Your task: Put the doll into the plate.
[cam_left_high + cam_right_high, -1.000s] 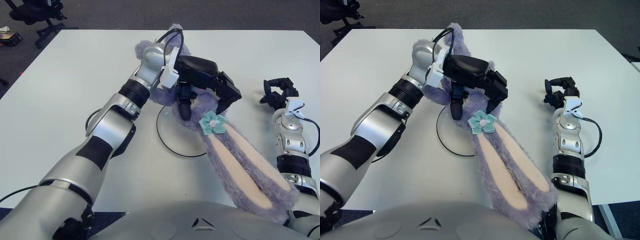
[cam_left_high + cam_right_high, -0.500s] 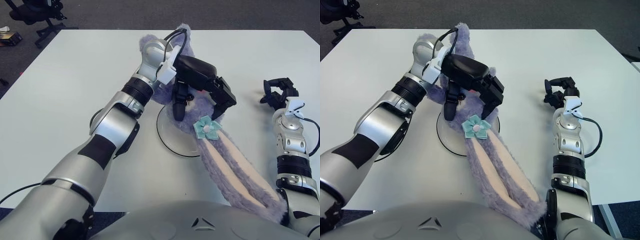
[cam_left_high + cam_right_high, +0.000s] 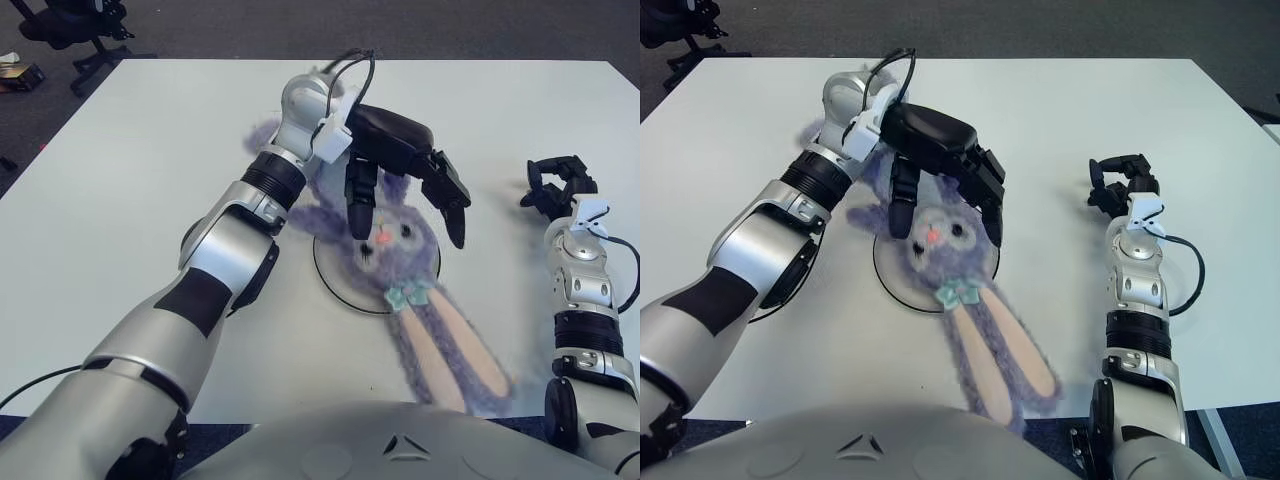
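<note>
A purple plush rabbit doll [image 3: 392,245] lies face up on the clear round plate [image 3: 335,285] at the table's middle. Its head is over the plate, and its long pink-lined ears [image 3: 450,355] trail toward me past the plate's near rim. A teal bow [image 3: 407,294] sits at the base of the ears. My left hand [image 3: 408,225] hovers just above the doll's head, open, with one finger [image 3: 358,205] on each side of the face. My right hand [image 3: 553,182] shows to the right of the plate, fingers curled on nothing.
The white table [image 3: 150,150] spreads wide on all sides of the plate. A dark cable loop [image 3: 188,236] lies beside my left forearm. An office chair [image 3: 75,30] stands on the floor beyond the far left corner.
The doll has left my left hand and come down onto the plate, turning face up. Its ears swung in from the right. My left hand's fingers have spread. The right hand has not moved.
</note>
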### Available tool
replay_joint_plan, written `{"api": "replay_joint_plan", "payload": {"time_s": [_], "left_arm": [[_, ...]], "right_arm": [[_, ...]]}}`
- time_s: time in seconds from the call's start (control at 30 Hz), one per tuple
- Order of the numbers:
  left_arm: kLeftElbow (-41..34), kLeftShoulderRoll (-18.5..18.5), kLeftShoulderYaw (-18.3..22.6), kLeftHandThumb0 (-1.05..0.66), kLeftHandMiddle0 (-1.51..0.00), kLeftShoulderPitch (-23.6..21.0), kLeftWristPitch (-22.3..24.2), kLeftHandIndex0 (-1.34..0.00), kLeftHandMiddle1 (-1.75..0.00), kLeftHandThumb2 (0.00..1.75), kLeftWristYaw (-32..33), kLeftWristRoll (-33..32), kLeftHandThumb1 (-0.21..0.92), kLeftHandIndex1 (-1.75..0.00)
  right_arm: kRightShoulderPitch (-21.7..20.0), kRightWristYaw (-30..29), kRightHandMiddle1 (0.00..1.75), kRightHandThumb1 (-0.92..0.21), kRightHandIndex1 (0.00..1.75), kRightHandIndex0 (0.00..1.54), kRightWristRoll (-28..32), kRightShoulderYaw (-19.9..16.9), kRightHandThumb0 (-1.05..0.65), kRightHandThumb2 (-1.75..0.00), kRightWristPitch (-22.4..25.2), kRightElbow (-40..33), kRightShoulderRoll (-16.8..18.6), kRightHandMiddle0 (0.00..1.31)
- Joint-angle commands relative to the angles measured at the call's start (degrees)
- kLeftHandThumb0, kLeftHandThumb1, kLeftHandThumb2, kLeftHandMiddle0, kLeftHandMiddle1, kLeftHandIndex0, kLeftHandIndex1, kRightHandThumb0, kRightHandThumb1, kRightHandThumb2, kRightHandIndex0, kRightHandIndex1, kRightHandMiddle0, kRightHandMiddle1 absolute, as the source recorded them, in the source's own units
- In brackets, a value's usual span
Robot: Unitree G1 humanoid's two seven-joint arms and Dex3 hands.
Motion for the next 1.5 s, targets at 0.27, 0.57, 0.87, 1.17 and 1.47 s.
{"api": "replay_joint_plan", "payload": {"time_s": [0.27,0.57,0.87,1.17,1.47], "left_arm": [[-1.25,-0.25,1.55,-0.78,-0.63,-0.09,2.06,-0.31,-0.02,0.35,1.37,0.58,0.92,-0.01],[-1.92,-0.29,1.81,-0.84,-0.64,0.21,2.82,-0.28,-0.01,0.45,1.59,1.03,0.92,0.00],[-5.74,0.63,1.48,-0.97,-0.59,1.63,8.82,-0.24,-0.01,0.69,4.87,3.64,0.92,0.00],[-7.79,1.23,3.36,-0.97,-0.60,3.64,13.08,-0.24,-0.01,0.78,15.06,9.13,0.92,0.00],[-9.67,2.84,3.99,-0.97,-0.59,4.16,17.42,-0.25,0.00,0.86,23.83,14.04,0.92,0.00]], "right_arm": [[1.55,0.51,1.63,-0.92,1.72,0.70,-0.28,0.28,-0.35,-0.41,1.49,1.75,1.20,0.31],[1.39,0.58,1.63,-0.92,1.72,0.70,-0.06,0.00,-0.35,-0.41,1.03,2.17,1.43,0.32],[0.94,0.69,1.61,-0.92,1.71,0.70,0.23,-0.34,-0.35,-0.40,-0.14,3.71,1.50,0.33],[0.39,0.44,1.60,-0.92,1.71,0.69,0.60,-0.74,-0.36,-0.38,0.20,4.56,1.65,0.35],[0.53,-0.42,1.62,-0.92,1.65,0.69,-4.29,2.05,-0.35,-0.40,-4.56,8.18,-0.52,0.32]]}}
